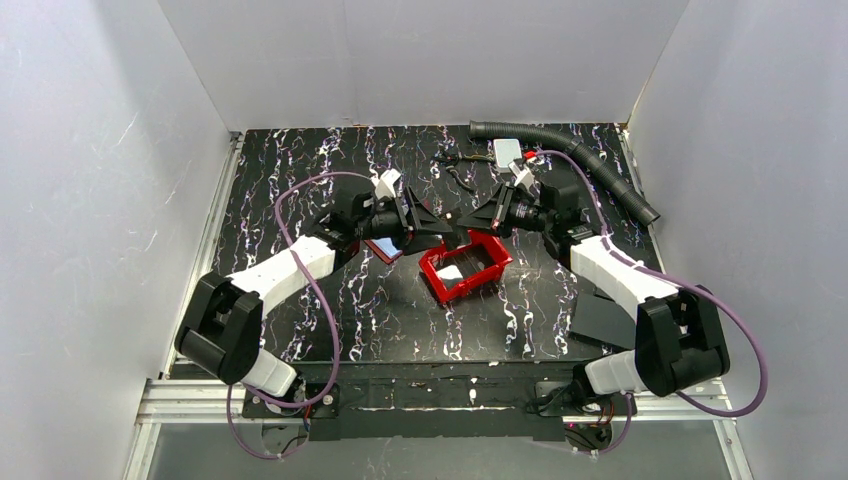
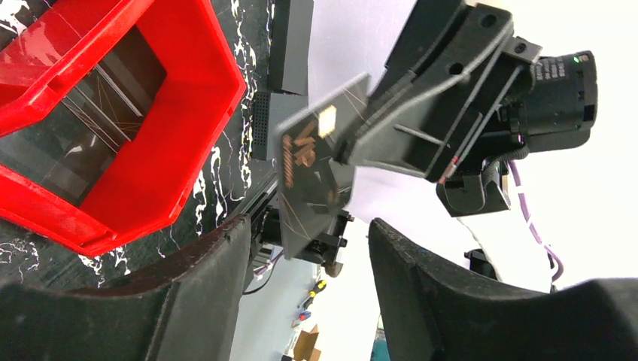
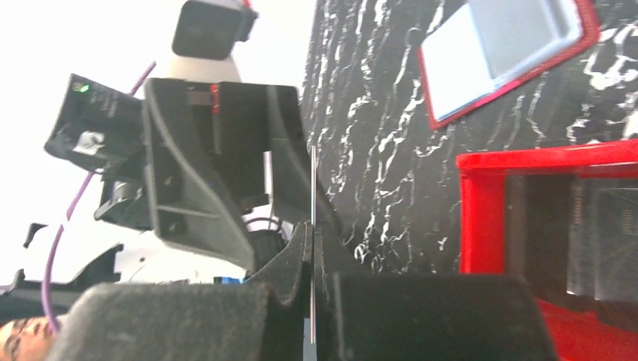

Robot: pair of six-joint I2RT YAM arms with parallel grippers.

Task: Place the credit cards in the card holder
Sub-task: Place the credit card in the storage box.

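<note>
The credit card (image 2: 312,169) is dark with a gold chip, and it hangs in the air by the far edge of the red bin (image 2: 211,53). Your right gripper (image 3: 312,237) is clamped on it. Your left gripper (image 2: 308,233) has its jaws apart on either side of the card's free end. The card holder (image 3: 504,53) lies open on the table, left of the bin.

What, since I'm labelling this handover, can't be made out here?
- Right wrist: the card shows edge-on only; the card holder is cut off by the top edge.
- Left wrist: the card's lettering is blurred; whether the left gripper touches it is unclear.
- Top external: the card is too small, hidden between left gripper and right gripper.
</note>
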